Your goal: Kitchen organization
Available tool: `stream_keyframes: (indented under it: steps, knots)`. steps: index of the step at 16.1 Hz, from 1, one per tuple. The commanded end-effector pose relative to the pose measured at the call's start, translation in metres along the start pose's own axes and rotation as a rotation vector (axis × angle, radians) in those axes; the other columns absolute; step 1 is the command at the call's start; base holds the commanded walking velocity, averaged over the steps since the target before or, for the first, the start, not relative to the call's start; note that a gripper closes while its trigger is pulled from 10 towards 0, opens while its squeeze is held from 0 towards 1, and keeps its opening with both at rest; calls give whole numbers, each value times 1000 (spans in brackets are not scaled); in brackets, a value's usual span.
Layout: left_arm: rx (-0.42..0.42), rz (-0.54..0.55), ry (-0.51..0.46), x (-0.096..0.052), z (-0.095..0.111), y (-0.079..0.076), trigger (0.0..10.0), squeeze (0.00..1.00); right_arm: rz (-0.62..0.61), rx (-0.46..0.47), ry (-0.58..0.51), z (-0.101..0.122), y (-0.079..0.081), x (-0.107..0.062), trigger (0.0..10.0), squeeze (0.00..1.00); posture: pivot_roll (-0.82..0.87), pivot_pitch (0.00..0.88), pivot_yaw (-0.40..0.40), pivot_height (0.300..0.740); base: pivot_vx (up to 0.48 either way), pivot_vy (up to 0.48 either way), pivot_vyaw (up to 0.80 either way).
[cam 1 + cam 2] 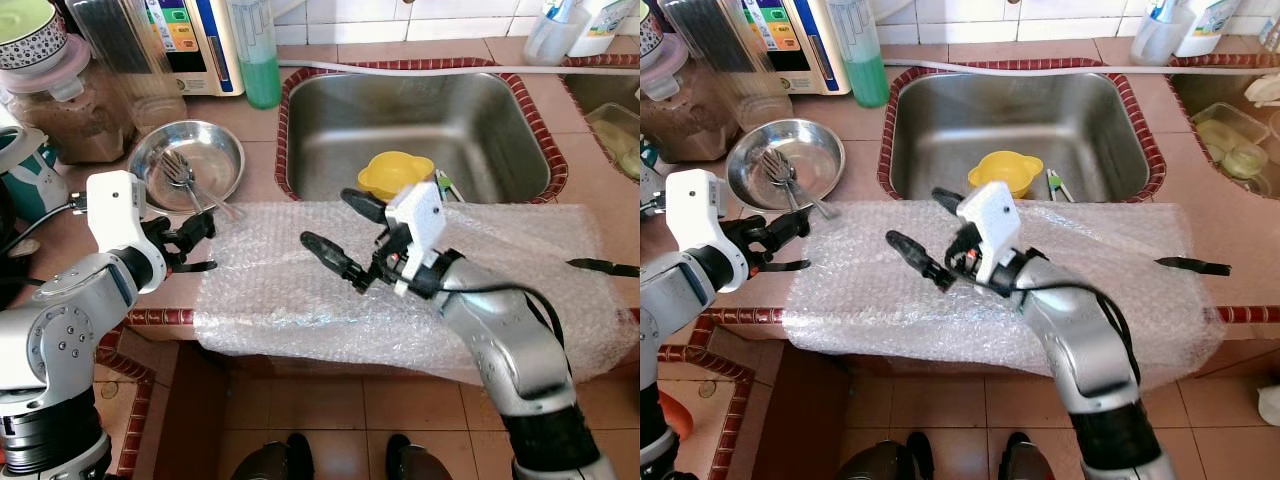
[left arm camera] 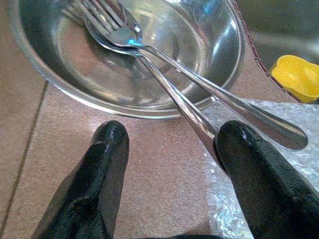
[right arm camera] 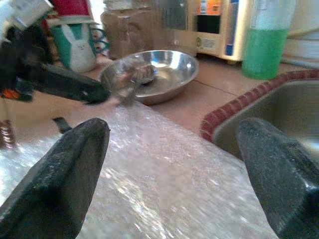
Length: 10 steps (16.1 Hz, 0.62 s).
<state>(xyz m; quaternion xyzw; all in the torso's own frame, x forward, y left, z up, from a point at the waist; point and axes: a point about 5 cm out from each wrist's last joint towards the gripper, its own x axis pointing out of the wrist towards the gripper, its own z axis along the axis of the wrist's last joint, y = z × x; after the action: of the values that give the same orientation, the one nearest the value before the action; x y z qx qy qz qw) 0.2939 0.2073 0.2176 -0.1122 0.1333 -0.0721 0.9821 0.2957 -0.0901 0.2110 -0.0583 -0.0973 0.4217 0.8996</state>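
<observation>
Bubble wrap lies spread over the front of the tiled worktop, its far edge running along the rim of the steel sink. A yellow bowl sits in the sink near that edge. To the left of the sink a round steel dish holds a fork and a spoon, whose handles stick out over the dish's rim towards the wrap. The left claw hovers low just beside the dish with its fingers apart, one finger touching or almost touching the spoon's handle; I cannot tell which. The right claw is above the middle of the wrap, wide open and holding nothing. A green bottle stands behind the dish.
</observation>
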Motion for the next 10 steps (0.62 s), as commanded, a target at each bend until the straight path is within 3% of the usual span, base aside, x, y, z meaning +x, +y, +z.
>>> stream_keyframes:
  steps: [1, 6, 10]
  knots:
    - [8, 24, -22, -4, 5, 3, 10000, 0, -70, -63, -3, 0, -3, -8, 10000, 0, -30, 248, 79, 740, 0, 0, 0]
    - [-1, 20, -33, -1, 10, 3, 10000, 0, -110, -84, 11, -8, -3, -34, 10000, 0, -51, 250, 85, 740, 0, 0, 0]
    - [-12, 8, -40, 1, 15, 3, 10000, 0, -85, -59, -33, 0, 6, -40, 10000, 0, -59, 250, 89, 740, 0, 0, 0]
